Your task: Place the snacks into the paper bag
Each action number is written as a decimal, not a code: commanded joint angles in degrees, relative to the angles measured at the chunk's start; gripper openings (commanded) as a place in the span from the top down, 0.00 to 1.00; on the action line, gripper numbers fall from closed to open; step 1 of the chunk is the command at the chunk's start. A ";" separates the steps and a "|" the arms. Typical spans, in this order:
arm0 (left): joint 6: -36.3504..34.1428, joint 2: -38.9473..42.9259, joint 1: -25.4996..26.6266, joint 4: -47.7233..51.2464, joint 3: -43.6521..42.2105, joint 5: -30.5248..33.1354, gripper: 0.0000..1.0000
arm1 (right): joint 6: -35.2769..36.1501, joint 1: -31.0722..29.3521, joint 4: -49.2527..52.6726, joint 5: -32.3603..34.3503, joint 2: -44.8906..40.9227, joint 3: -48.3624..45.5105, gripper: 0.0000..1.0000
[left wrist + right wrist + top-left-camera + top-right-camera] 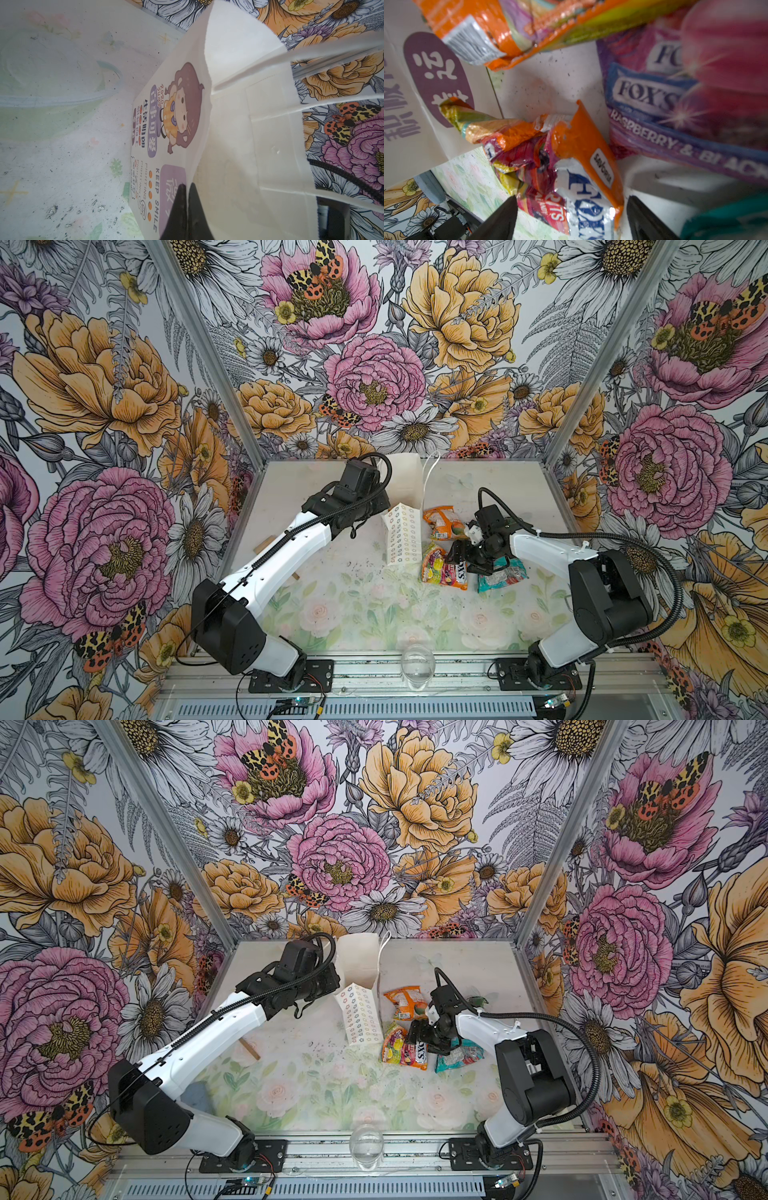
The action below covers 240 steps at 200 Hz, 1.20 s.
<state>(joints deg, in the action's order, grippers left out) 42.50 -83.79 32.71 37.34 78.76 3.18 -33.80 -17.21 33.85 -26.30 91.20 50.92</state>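
The white paper bag (402,537) (362,1017) stands at the middle back of the table with its mouth open. My left gripper (186,188) is shut on the bag's wall (228,145) at the rim. An orange FOX'S snack packet (444,571) (402,1051) (583,158) lies crumpled to the right of the bag. My right gripper (571,199) (459,551) hovers open just over it, one finger on each side. Another orange packet (444,523) (481,27) lies behind it. A teal packet (502,574) (459,1057) lies partly under the right wrist. In the right wrist view, a purple raspberry packet (664,116) lies beside them.
A clear glass (418,664) stands on the front rail in the middle. In a top view, a small wooden stick (250,1049) lies left of centre under the left arm. Flowered walls close the table in on the back, left and right.
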 commanded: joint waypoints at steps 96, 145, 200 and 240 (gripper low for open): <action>-0.75 0.10 -0.29 0.19 0.65 -0.82 1.00 | 0.59 -1.16 -4.14 0.28 3.27 -1.36 0.22; -0.76 0.12 -0.28 0.19 0.58 -0.82 1.00 | 0.58 -1.16 -4.05 1.99 1.91 -1.41 0.52; -0.84 0.24 -0.22 0.25 0.38 -0.79 1.00 | 0.93 -1.07 -3.70 1.45 -0.83 -1.09 0.82; -0.84 0.21 -0.31 0.19 0.44 -0.81 1.00 | 1.82 -0.99 -1.68 1.03 -3.03 0.37 0.99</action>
<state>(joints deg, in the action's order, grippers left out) 42.48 -83.79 32.71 37.32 78.76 3.18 -33.15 -17.98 30.98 -26.11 90.74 49.74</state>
